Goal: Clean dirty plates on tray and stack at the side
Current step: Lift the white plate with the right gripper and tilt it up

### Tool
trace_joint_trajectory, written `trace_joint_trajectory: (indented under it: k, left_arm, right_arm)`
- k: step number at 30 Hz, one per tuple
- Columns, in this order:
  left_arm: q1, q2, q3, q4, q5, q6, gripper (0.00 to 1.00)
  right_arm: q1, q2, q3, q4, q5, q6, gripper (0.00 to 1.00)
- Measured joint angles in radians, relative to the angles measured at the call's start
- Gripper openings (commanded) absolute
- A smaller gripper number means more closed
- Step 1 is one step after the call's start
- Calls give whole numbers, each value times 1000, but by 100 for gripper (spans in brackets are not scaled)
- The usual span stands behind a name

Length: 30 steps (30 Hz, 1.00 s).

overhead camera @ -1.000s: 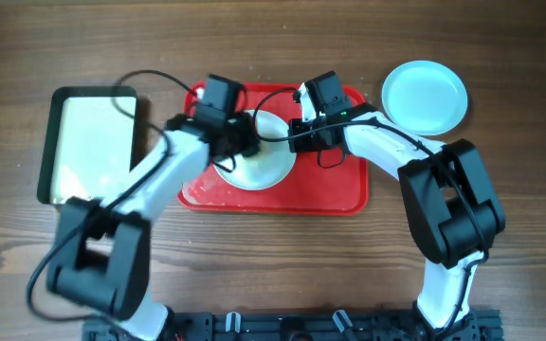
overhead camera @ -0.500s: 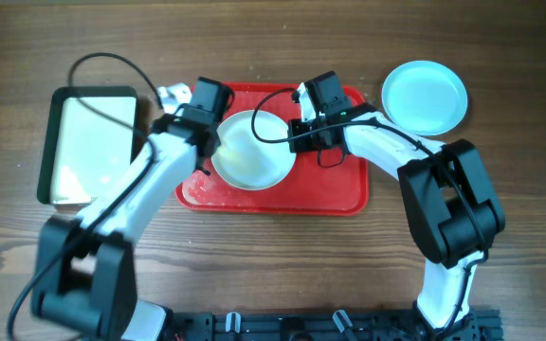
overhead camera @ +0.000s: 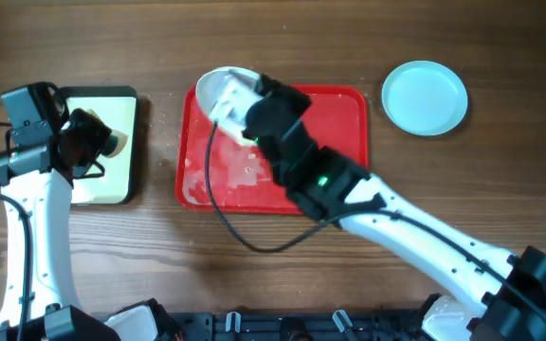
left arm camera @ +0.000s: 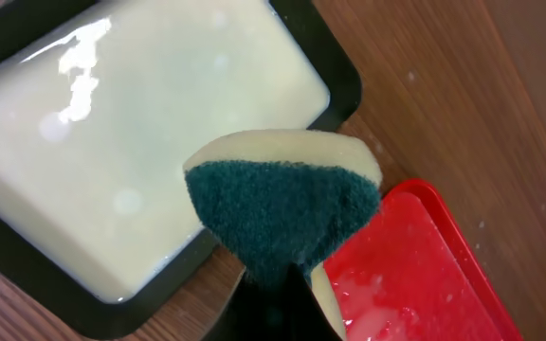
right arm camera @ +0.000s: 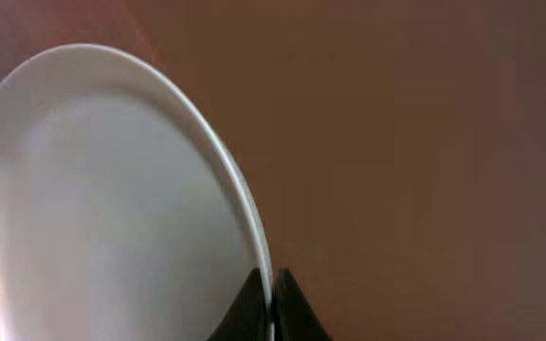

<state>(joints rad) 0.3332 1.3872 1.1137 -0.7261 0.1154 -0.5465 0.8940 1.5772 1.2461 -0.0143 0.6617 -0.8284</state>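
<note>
Two plates in view. Right gripper [right arm camera: 271,289] pinches the rim of the white round plate [overhead camera: 224,93], tilted above the soapy red rectangular plastic tray [overhead camera: 344,123], 11 o'clock corner. Light blue round plate [overhead camera: 425,97] rests on the brown wooden table [overhead camera: 282,38], 2 o'clock. Left gripper [overhead camera: 91,142] clamps a green-faced yellow sponge [left arm camera: 278,204] over the dark-rimmed cream pan [overhead camera: 126,102], 9 o'clock.

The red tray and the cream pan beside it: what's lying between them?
Nothing but a strip of bare wooden table, dotted with a few pale specks, separates the tray from the pan. The overhead view shows it best.
</note>
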Motion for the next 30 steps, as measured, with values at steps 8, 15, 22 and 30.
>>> trace_joint_trajectory:
  k: [8, 15, 22, 30]
  left_arm:
    - [6, 2, 0, -1, 14, 14, 4]
    - [6, 2, 0, -3, 15, 15, 4]
    - [6, 2, 0, -14, 17, 15, 4]
    - [6, 3, -1, -11, 17, 16, 4]
  right_arm:
    - [123, 0, 0, 177, 185, -659, 4]
    - [-28, 27, 8, -259, -74, -151, 4]
    - [-43, 66, -6, 526, 296, -295, 4]
    - [-61, 119, -29, -157, 104, 21, 4]
